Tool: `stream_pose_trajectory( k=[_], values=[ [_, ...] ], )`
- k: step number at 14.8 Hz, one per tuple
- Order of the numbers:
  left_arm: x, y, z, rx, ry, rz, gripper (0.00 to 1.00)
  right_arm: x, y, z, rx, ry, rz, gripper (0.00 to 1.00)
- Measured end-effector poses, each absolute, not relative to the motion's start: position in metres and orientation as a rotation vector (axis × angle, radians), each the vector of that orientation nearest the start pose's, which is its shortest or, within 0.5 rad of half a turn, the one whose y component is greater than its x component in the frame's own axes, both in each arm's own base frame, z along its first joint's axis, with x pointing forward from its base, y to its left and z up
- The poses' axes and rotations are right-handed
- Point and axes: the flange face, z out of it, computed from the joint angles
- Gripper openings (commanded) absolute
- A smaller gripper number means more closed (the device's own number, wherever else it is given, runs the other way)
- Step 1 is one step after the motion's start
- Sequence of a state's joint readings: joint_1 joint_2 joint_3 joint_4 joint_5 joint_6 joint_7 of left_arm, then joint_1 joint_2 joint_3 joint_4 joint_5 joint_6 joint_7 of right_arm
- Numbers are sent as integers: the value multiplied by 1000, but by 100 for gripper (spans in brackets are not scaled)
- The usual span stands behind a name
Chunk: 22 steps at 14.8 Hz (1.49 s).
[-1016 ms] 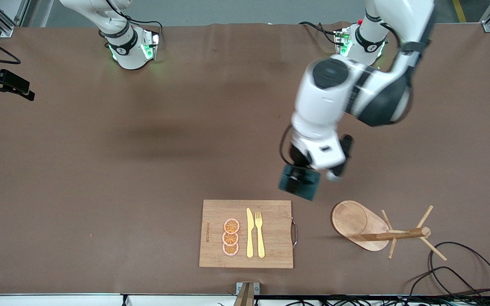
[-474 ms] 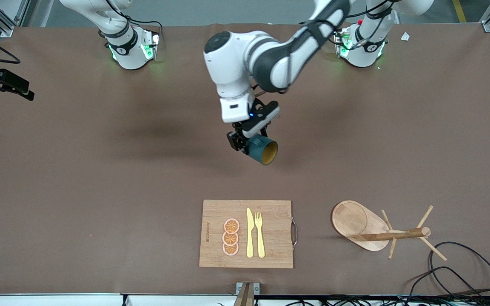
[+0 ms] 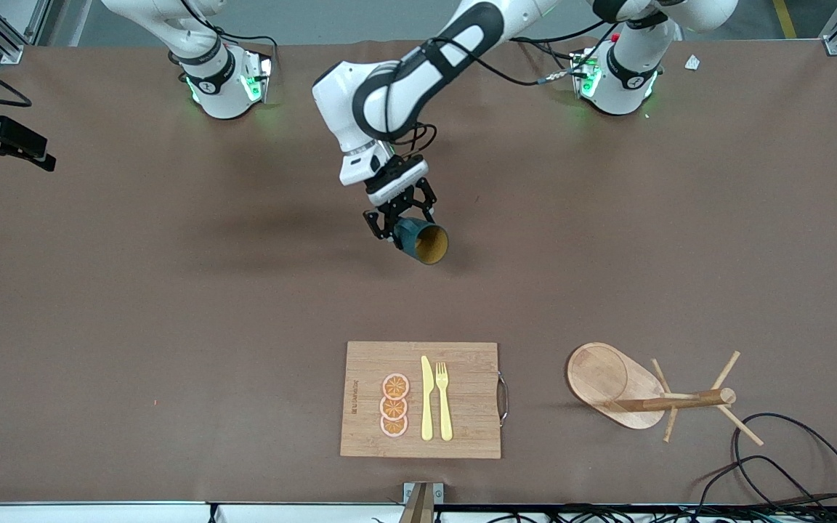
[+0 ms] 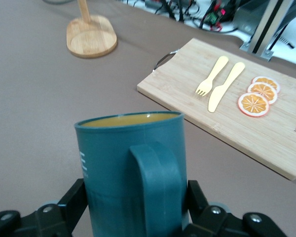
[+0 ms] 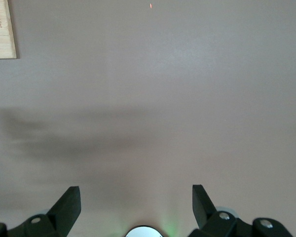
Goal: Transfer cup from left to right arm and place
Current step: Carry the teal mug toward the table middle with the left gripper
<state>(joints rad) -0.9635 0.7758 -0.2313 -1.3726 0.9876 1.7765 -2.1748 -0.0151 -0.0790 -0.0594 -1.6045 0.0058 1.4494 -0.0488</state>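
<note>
Worktop: brown matte sheet [image 3: 171, 305]; bamboo cutting board [image 3: 469, 378] at 6 o'clock, its edge writing unreadable
Left tool [image 3: 398, 218]: grips the dark teal cup [image 3: 421, 241]
Right tool [image 5: 136, 207]: spread open, waiting

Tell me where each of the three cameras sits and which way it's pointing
Front view: high across the table, facing both arms; the left gripper holds the dark teal cup in the air.
Left wrist view: over its fingers, toward the cup and bamboo cutting board.
Right wrist view: looking down at the brown table past the open right gripper.
The front and left wrist views share the cup and board.
</note>
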Motion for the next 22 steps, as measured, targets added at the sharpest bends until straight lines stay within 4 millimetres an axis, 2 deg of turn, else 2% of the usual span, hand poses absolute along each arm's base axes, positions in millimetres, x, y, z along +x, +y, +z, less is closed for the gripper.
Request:
stream_pose_trajectory(
  k=[6, 10, 12, 15, 18, 20, 22],
  values=[
    [299, -643, 217, -2500, -801, -1362, 67, 515, -39, 641, -3124, 39, 117, 100],
    [271, -643, 173, -2412, -767, -1488, 67, 517, -40, 636, -3123, 41, 133, 100],
    [260, -640, 146, -2368, -695, -1556, 67, 525, -40, 620, -3120, 42, 184, 100],
    [245, -637, 113, -2337, -593, -1620, 67, 546, -45, 576, -3110, 56, 303, 100],
    [241, -634, 96, -2302, -536, -1678, 67, 563, -51, 541, -3102, 73, 379, 100],
    [246, -632, 91, -2287, -519, -1709, 67, 570, -53, 531, -3100, 77, 398, 100],
    [249, -630, 91, -2281, -537, -1723, 68, 574, -53, 529, -3102, 77, 397, 100]
  ],
)
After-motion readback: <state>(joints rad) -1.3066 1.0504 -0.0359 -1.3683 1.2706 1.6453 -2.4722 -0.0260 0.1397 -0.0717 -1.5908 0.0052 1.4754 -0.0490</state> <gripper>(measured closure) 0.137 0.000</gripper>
